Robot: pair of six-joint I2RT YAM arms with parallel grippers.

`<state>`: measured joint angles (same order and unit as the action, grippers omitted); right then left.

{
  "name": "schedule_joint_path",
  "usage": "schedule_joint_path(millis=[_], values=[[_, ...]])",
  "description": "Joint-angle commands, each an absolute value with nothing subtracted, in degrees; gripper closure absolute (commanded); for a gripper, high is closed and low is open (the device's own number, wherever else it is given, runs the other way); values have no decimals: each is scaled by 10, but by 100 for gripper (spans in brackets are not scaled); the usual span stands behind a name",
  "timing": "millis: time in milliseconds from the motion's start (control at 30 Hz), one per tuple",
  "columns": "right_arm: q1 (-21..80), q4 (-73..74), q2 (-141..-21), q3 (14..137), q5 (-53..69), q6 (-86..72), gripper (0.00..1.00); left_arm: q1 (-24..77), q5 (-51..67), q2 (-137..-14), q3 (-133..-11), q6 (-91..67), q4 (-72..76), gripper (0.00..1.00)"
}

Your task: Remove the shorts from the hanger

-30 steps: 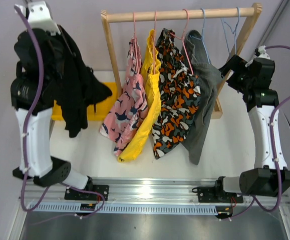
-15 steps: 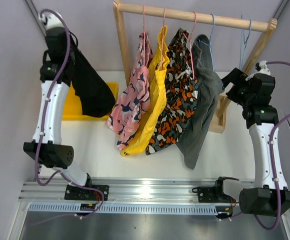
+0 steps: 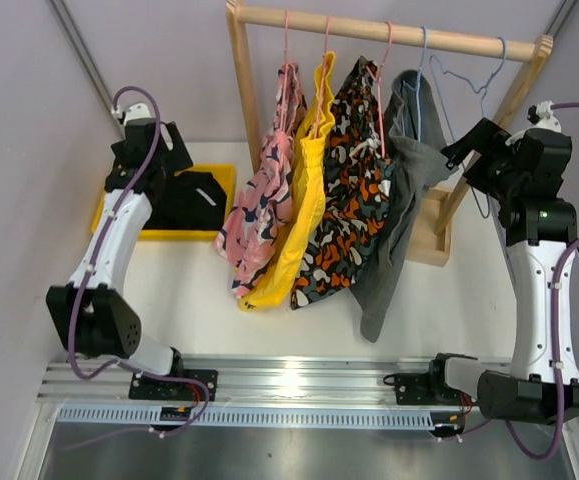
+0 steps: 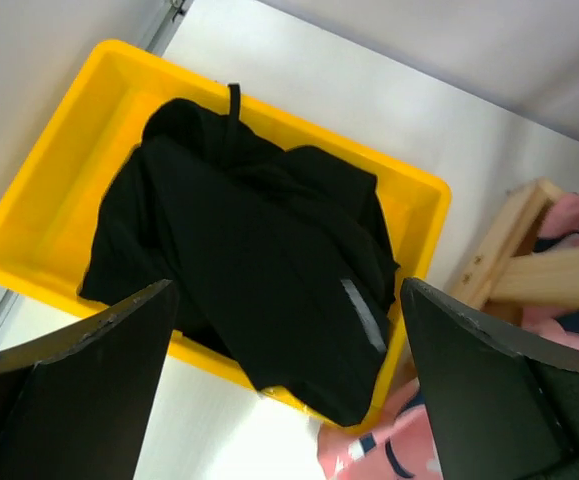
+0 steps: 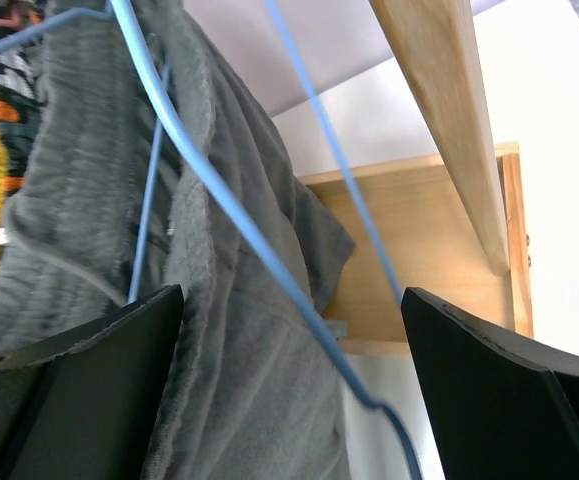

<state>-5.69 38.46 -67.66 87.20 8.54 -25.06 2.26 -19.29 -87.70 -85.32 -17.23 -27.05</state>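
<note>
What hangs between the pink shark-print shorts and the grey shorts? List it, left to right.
The top external view shows two pairs there: the yellow shorts, then the camouflage shorts, both hanging from the wooden rail.

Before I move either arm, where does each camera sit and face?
Top external: above and behind the bases, looking down on table, rack, left arm, right arm.
Left wrist: over the yellow bin, facing down at black shorts; left end effector open at the bottom corners.
Right wrist: beside the rack's right post, facing grey shorts and blue hanger; right end effector open.
Shared: top external and left wrist both show the black shorts.
</note>
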Motion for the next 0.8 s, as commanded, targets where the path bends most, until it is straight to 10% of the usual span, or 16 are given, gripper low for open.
schedule_joint_path(millis=[0, 767], values=[[-60, 412, -672, 925, 98, -237, 1, 20, -157, -772, -820, -199, -221, 1], [-31, 236, -755, 1012, 207, -272, 1, 37, -70, -538, -601, -163, -243, 1]])
